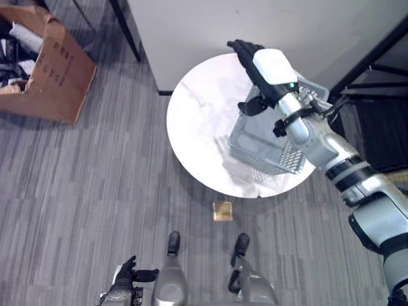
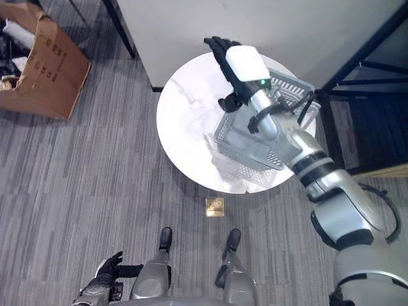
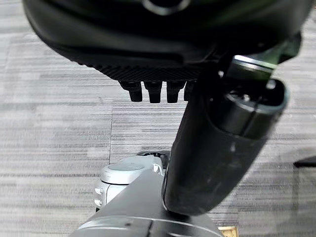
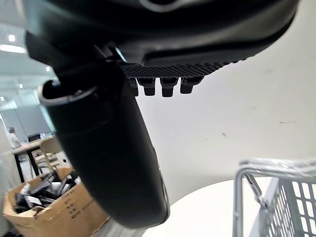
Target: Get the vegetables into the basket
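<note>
1. Left eye view: the right hand [image 1: 264, 73] is raised over the far side of a round white table [image 1: 197, 121], its fingers [image 1: 242, 51] stretched out straight toward the wall [image 1: 255, 19] and holding nothing. A wire basket [image 1: 264, 150] stands on the table below the palm and wrist, on the side of the table behind the fingertips. No vegetables can be made out; whether any lie in the basket cannot be told, since the arm covers part of it. The left hand [image 1: 127, 275] hangs low over the grey floor [image 1: 95, 191], fingers relaxed and empty. A cardboard box [image 1: 54, 73] stands on the floor well off to the left of both hands. A small gold square [image 1: 222, 210] lies on the floor just beside the table's near edge.

2. Right eye view: the same scene. The right hand [image 2: 241, 64] has its thumb spread toward the basket [image 2: 255, 143], whose near rim lies under the wrist. The left hand [image 2: 109, 268] shows at the lower edge, well apart from the table [image 2: 185, 121].

3. Left wrist view: the left hand [image 3: 163, 44] shows its fingertips [image 3: 153, 91] in a short row, uncurled, with only floor [image 3: 54, 123] past them.

4. Right wrist view: the right hand [image 4: 163, 39] shows its fingertips [image 4: 160, 86] straight and free of any object, the wall [image 4: 237, 113] beyond them. The basket's rim [image 4: 276, 170] and the table edge [image 4: 207, 212] lie below the fingers; the box [image 4: 44, 207], full of dark items, sits beyond the thumb [image 4: 106, 158].
</note>
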### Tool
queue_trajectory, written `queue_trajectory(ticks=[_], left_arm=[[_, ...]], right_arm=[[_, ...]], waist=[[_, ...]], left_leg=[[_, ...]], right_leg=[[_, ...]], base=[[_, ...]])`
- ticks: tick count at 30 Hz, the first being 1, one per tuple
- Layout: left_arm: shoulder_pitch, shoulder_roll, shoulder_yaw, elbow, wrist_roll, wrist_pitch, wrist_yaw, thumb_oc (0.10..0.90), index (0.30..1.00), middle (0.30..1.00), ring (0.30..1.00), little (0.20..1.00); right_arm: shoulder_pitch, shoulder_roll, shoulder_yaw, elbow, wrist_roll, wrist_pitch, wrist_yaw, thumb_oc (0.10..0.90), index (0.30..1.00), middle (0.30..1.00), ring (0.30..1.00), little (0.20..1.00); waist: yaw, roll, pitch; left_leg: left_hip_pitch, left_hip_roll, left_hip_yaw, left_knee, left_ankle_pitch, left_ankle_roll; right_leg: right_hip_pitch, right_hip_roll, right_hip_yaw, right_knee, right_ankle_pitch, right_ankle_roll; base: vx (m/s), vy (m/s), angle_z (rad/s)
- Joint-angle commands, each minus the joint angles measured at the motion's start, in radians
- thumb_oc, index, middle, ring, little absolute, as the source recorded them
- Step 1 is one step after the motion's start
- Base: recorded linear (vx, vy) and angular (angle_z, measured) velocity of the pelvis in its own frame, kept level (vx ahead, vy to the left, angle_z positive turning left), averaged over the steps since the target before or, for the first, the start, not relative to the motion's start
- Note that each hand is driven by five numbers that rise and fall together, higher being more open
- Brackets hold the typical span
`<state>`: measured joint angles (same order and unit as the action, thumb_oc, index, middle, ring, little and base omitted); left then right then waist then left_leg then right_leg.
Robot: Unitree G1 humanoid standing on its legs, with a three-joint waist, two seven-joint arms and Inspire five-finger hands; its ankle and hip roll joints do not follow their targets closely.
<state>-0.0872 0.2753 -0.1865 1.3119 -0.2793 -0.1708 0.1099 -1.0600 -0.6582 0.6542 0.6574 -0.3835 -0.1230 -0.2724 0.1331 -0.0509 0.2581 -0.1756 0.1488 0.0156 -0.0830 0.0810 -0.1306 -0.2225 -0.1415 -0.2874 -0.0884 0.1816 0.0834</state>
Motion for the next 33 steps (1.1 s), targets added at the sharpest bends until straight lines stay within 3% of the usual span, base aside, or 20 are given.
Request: queue_trajectory(ticks=[1,6,17,28,30,33], left_arm=[[0.005,0.017,-0.063,0.045,-0.025,-0.007,0.010,0.900,1.000,1.000,1.000,1.000],[0.002,0.017,-0.103,0.037,-0.039,-0.014,0.010,0.900,1.000,1.000,1.000,1.000],[-0.013,0.016,-0.134,0.025,-0.042,-0.021,0.020,0.900,1.000,1.000,1.000,1.000],[-0.021,0.013,-0.154,0.028,-0.045,-0.023,0.024,0.900,1.000,1.000,1.000,1.000],[-0.022,0.013,-0.156,0.027,-0.044,-0.023,0.024,0.900,1.000,1.000,1.000,1.000],[-0.024,0.011,-0.165,0.029,-0.036,-0.021,0.025,0.900,1.000,1.000,1.000,1.000]], right_arm=[[-0.111,-0.014,-0.021,0.073,0.060,0.013,-0.100,0.900,1.000,1.000,1.000,1.000],[-0.208,-0.027,0.004,0.316,0.104,0.033,-0.136,0.900,1.000,1.000,1.000,1.000],[-0.250,-0.081,-0.006,0.418,0.167,0.031,-0.176,0.900,1.000,1.000,1.000,1.000],[-0.284,-0.077,0.017,0.585,0.201,0.021,-0.165,0.900,1.000,1.000,1.000,1.000],[-0.284,-0.080,0.018,0.597,0.203,0.021,-0.164,0.416,0.322,0.322,0.322,0.322],[-0.283,-0.090,0.029,0.656,0.202,0.025,-0.149,0.400,0.300,0.300,0.300,0.300]], waist=[[-0.005,-0.022,-0.026],[0.011,-0.017,-0.018],[0.004,-0.004,-0.016],[0.011,0.008,-0.016],[0.012,0.008,-0.016],[0.020,0.012,-0.013]], left_leg=[[-0.044,0.013,-0.031,-0.004,0.042,-0.017],[-0.066,0.016,-0.049,-0.004,0.050,-0.018],[-0.081,0.016,-0.044,-0.004,0.053,-0.019],[-0.093,0.013,-0.046,-0.004,0.058,-0.021],[-0.095,0.012,-0.048,-0.004,0.058,-0.020],[-0.103,0.010,-0.054,-0.004,0.062,-0.021]], right_leg=[[0.005,-0.108,0.043,0.001,0.038,0.124],[-0.006,-0.102,0.039,0.001,0.035,0.121],[-0.034,-0.097,0.054,0.001,0.034,0.121],[-0.048,-0.097,0.058,0.001,0.031,0.121],[-0.050,-0.098,0.057,0.001,0.032,0.122],[-0.052,-0.099,0.054,0.001,0.030,0.123]], base=[[0.02,-0.023,0.17],[0.01,-0.006,0.05],[0.01,0.001,-0.01],[0.01,-0.001,-0.03],[0.00,0.000,0.00],[0.00,0.000,0.00]])
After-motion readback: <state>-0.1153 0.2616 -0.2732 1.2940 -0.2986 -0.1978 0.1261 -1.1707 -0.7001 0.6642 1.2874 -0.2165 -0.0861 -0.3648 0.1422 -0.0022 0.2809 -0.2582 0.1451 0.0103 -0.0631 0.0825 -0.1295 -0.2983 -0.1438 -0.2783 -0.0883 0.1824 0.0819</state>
